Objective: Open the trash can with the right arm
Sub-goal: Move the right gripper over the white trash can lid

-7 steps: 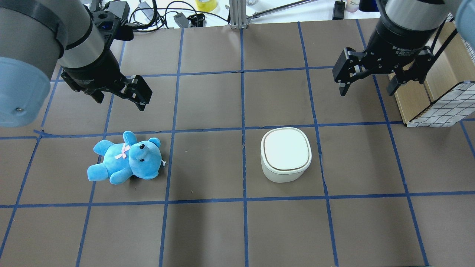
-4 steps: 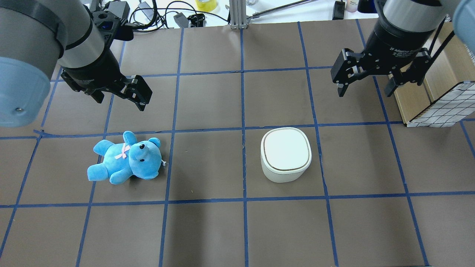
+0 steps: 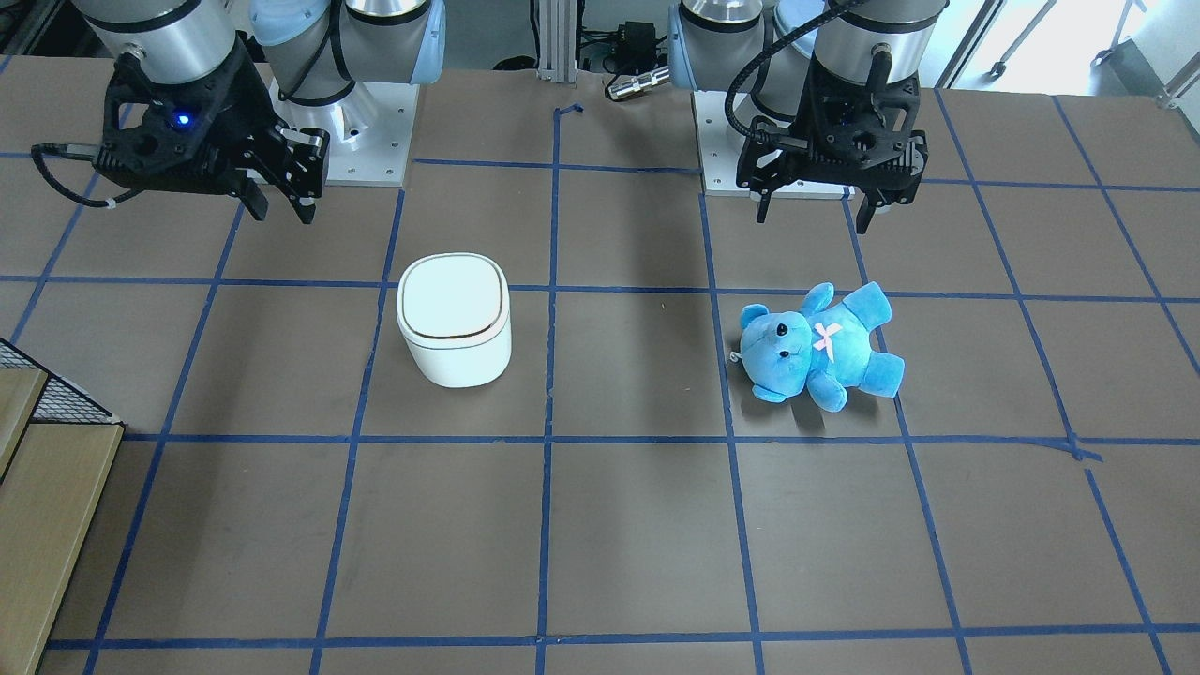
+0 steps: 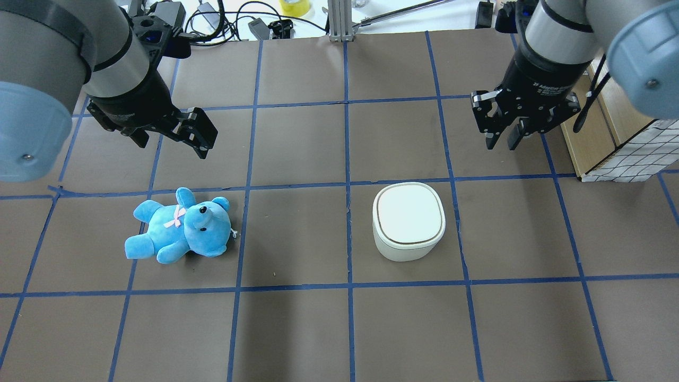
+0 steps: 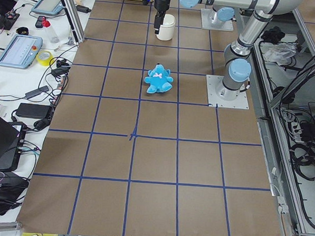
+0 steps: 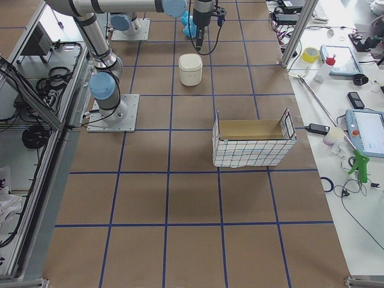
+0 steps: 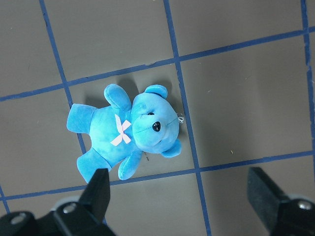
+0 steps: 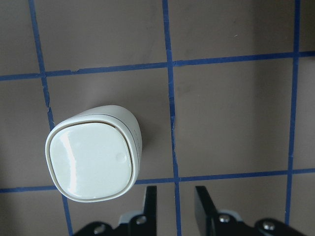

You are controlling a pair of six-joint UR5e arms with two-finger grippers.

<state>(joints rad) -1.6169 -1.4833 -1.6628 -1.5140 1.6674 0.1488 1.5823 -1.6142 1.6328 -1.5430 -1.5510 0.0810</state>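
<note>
The white trash can (image 4: 408, 220) stands on the table right of centre with its lid flat and closed. It also shows in the front view (image 3: 455, 314) and in the right wrist view (image 8: 91, 160). My right gripper (image 4: 502, 142), with a blue light, hangs above the table behind and to the right of the can, not touching it. Its fingers (image 8: 150, 201) are drawn nearly together with a narrow gap and hold nothing. My left gripper (image 4: 172, 147) is wide open and empty above the blue teddy bear (image 4: 180, 227).
A wooden box with wire-mesh sides (image 4: 631, 154) stands at the table's right edge, close beside the right arm. Cables and small devices lie along the far edge (image 4: 238, 21). Blue tape lines mark a grid on the brown table.
The right gripper's fingers have closed from wide open to nearly together, and the gripper has turned and shifted slightly toward the table's centre. The left arm, can and bear have not moved.
</note>
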